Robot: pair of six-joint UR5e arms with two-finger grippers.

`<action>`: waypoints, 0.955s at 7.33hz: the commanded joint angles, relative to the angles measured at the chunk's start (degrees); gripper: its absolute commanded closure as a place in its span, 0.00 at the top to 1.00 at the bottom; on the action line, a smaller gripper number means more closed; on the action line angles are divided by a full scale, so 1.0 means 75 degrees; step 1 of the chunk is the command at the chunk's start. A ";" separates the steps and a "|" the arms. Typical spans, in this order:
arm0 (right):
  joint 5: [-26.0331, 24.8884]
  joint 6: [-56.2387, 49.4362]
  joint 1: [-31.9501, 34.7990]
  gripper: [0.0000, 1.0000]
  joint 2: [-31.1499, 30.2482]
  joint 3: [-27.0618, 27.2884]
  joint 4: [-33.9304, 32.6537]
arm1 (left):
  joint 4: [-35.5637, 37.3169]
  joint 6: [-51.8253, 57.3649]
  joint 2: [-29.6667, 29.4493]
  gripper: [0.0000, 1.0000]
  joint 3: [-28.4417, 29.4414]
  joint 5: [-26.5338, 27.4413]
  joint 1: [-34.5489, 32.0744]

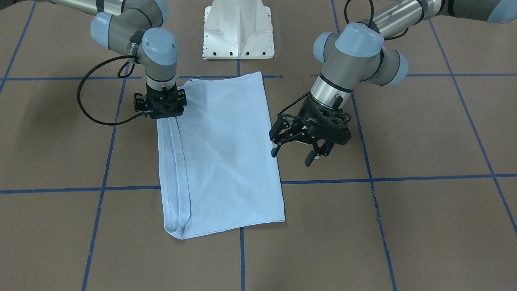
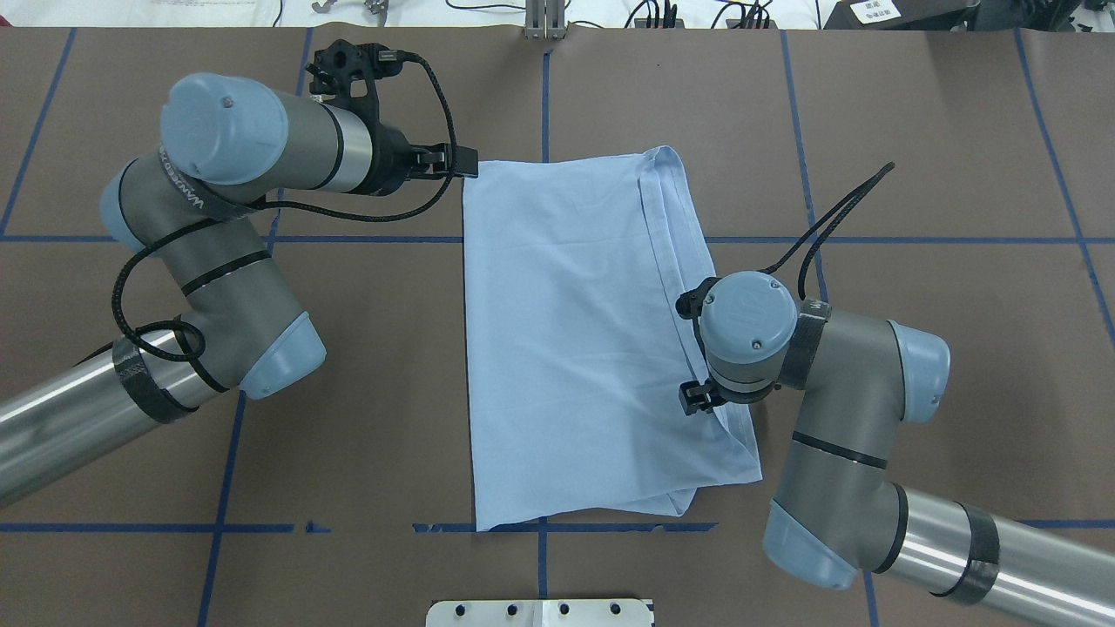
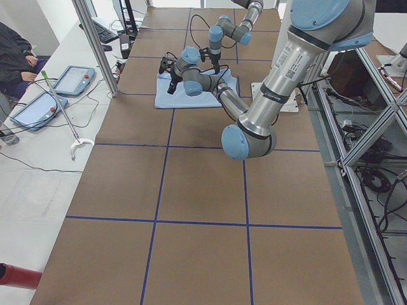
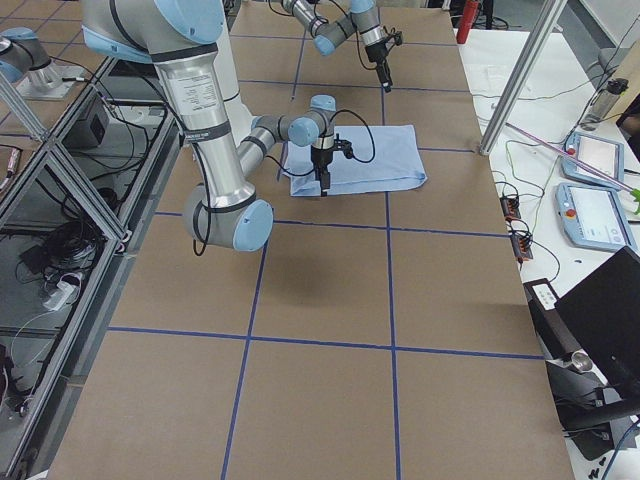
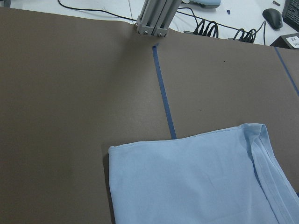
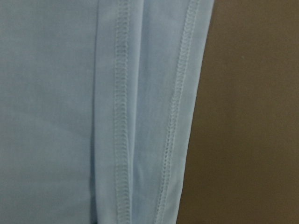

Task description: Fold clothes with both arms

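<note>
Neatly oblong — smooth light-blue T-shirt (image 1: 226, 153), one edge double-stitched.

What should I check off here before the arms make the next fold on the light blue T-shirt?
1. The T-shirt lies flat as a long rectangle on the table: ok.
2. The left hand is open and empty, beside the shirt's plain long edge: ok.
3. The right hand points down over the hemmed long edge: ok.
4. The right hand's grip on that edge: cannot tell, its fingers are hidden under its body.
5. The hems lie unbunched in the right wrist view: ok.
</note>
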 commanded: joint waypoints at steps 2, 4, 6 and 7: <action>-0.0007 -0.0359 0.0340 1.00 -0.0022 -0.0132 -0.0023 | -0.0011 -0.0018 -0.0017 1.00 0.0000 0.0012 0.0002; -0.0019 -0.0723 0.0564 1.00 -0.0382 -0.0283 0.0023 | -0.0011 -0.0030 -0.0017 1.00 0.0012 0.0012 0.0002; -0.0102 -0.0828 0.0879 1.00 -0.0165 -0.0309 0.0024 | -0.0011 -0.0018 -0.0017 1.00 0.0000 0.0000 0.0002; 0.0015 -0.0829 0.1113 1.00 0.0267 -0.0331 -0.0046 | -0.0011 0.0005 -0.0006 1.00 0.0000 0.0000 0.0002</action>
